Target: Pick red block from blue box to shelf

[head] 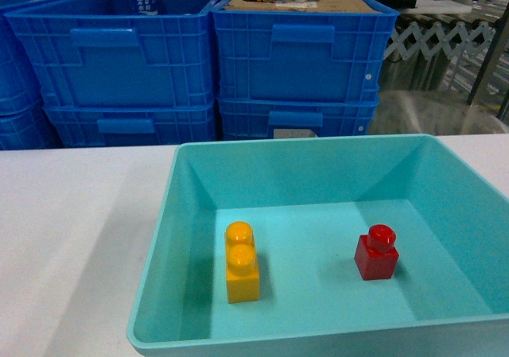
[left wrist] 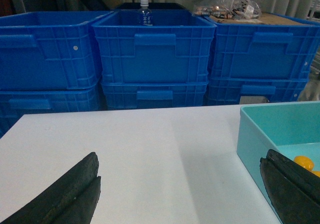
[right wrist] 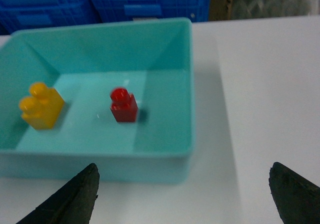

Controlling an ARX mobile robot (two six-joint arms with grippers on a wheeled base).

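Turquoise blue box (head: pixel 318 166) on a white table (head: pixel 71 230), taken as the landmark. Far left of it: left gripper (left wrist: pixel 180 194), low over bare tabletop, aimed level toward the stacked dark blue crates (left wrist: pixel 150 54) behind; black fingers (left wrist: pixel 65 194) spread wide, holding nothing, the right-hand one overlapping the box's left wall. Inside the box, left of centre on the floor: yellow brick (head: pixel 242 263), upright, two studs on top. Right of centre, well apart from it: red block (head: pixel 377 254), upright, one stud up, touching neither wall nor gripper. Beyond the box's near right corner: right gripper (right wrist: pixel 182 191), tilted down toward the box and table, fingers (right wrist: pixel 70 196) spread wide, empty, short of the rim.
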